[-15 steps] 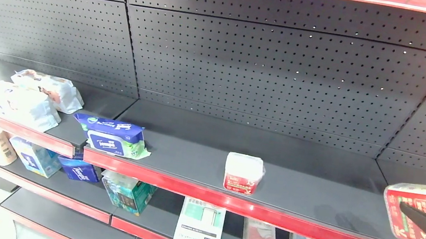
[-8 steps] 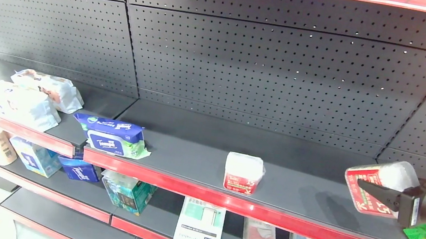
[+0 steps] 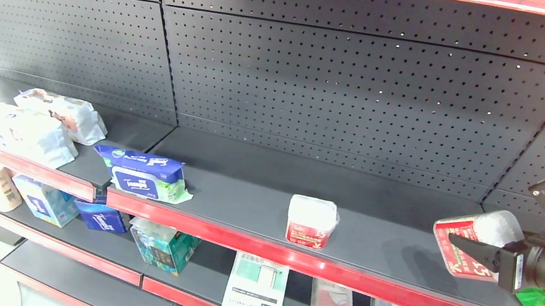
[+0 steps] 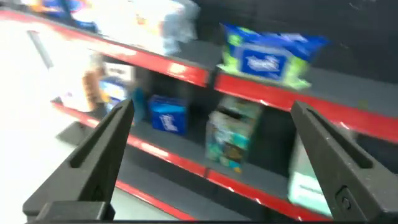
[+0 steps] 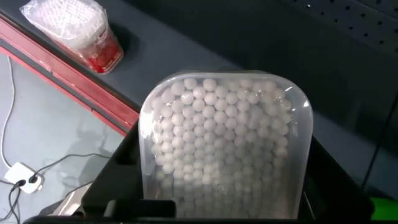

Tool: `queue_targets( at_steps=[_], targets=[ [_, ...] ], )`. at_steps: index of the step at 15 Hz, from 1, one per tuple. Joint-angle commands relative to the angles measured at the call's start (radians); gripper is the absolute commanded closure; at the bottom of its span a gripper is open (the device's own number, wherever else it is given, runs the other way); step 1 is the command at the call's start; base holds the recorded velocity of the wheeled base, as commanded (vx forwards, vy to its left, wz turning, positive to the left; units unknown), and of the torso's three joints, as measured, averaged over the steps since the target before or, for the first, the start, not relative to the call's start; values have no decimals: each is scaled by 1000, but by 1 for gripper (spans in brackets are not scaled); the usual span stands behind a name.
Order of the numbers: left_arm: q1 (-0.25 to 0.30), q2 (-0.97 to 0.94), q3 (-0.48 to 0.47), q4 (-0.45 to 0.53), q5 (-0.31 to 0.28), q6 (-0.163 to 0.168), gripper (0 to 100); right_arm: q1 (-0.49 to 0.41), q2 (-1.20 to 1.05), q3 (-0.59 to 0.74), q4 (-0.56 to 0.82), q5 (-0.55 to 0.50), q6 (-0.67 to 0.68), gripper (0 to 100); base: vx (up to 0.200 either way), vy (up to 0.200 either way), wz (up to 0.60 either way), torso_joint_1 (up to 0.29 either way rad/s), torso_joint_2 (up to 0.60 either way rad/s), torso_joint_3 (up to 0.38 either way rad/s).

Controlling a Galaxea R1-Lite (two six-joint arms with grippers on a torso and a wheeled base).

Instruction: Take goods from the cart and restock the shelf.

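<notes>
Tipping worries me: my right gripper (image 3: 458, 239), clenched on the tilted bead tub (image 3: 497, 225) over the shelf (image 3: 256, 193), may drop it askew and off the edge.

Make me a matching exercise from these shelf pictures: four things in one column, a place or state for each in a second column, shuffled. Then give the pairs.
Things
1. blue wipes pack
2. red-labelled pack at the far right
3. left gripper
4. white and green pouch

Places or states
A. open, holding nothing
B. held in the right gripper
C. on the lower shelf
D. at the front edge of the middle shelf, towards its left end

Pairs: 1-D, 2-B, 3-A, 4-C
</notes>
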Motion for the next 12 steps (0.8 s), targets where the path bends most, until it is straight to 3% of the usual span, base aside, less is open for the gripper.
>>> queue_targets(
  at_steps=[1, 12],
  targets=[
    [-60, -2, 4, 23, -23, 33, 0, -1, 0, -5, -1, 0, 0, 100, 0, 0, 0, 0, 0, 0],
    [-51, -2, 5, 22, -6, 33, 0, 0, 90, -50, -1, 2, -2, 100, 0, 0, 0, 0, 0, 0]
  ],
)
